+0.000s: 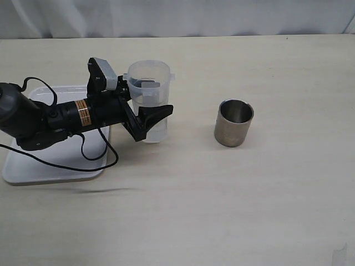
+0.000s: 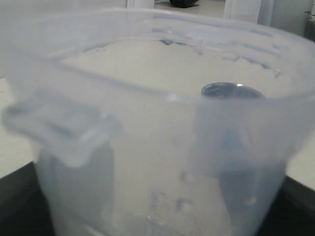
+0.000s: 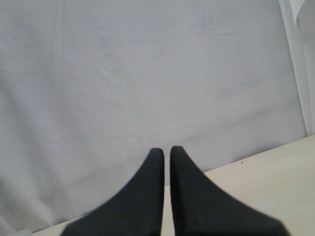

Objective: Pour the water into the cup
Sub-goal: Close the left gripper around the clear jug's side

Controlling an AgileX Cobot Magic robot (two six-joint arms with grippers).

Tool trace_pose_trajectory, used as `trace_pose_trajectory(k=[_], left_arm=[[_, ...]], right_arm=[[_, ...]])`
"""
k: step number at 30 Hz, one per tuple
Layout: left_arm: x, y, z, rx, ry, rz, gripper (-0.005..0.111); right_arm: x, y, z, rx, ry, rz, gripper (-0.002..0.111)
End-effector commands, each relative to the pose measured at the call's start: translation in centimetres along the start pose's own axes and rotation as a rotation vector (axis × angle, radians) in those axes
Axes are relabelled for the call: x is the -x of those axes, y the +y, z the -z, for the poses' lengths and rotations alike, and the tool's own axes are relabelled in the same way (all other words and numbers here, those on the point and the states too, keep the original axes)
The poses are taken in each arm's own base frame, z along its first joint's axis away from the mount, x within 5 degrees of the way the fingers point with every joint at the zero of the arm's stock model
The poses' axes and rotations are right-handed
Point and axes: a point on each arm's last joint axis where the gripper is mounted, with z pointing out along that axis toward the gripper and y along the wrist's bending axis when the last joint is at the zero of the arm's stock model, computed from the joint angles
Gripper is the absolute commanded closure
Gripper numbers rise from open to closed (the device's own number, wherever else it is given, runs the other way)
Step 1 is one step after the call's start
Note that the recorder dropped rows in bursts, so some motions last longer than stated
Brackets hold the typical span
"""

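L pincer [image 1: 151,102] clamped on upright beaker [image 1: 147,72], R pincer [image 3: 166,153] near-closed, empty: carry it level to cup [image 1: 233,124], lip just over rim, tip slowly so nothing spills.

Short upright steel cup [image 1: 234,123] right of clear water [image 1: 158,133] in translucent beaker [image 1: 147,77]

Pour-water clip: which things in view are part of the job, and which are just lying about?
Part of the job:
left gripper, closed on the translucent beaker
water in the beaker, hard to make out
steel cup, standing apart on the table

Lying about:
white tray
right gripper, holding nothing
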Motion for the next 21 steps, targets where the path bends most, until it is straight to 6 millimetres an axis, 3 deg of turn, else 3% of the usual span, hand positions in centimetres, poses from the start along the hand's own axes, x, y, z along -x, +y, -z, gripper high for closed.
trace_pose_trajectory(k=[1, 6, 15, 18, 21], left_arm=[[0.13, -0.22, -0.25, -0.016, -0.014, 0.003, 0.080], [-0.28, -0.43, -0.24, -0.039, 0.030, -0.012, 0.106], [-0.34, -0.43, -0.24, -0.040, 0.037, -0.016, 0.107], [-0.34, -0.43, -0.24, -0.040, 0.037, -0.016, 0.107], [-0.34, -0.43, -0.24, -0.040, 0.037, -0.016, 0.107]], right_arm=[[-0.07, 0.01, 0.04, 0.004, 0.005, 0.020, 0.104], [-0.07, 0.01, 0.04, 0.004, 0.005, 0.024, 0.104], [0.01, 0.02, 0.04, 0.004, -0.005, 0.104, 0.103], [0.04, 0.05, 0.04, 0.007, -0.008, 0.141, 0.093], [0.24, 0.09, 0.05, 0.009, -0.031, 0.156, 0.073]])
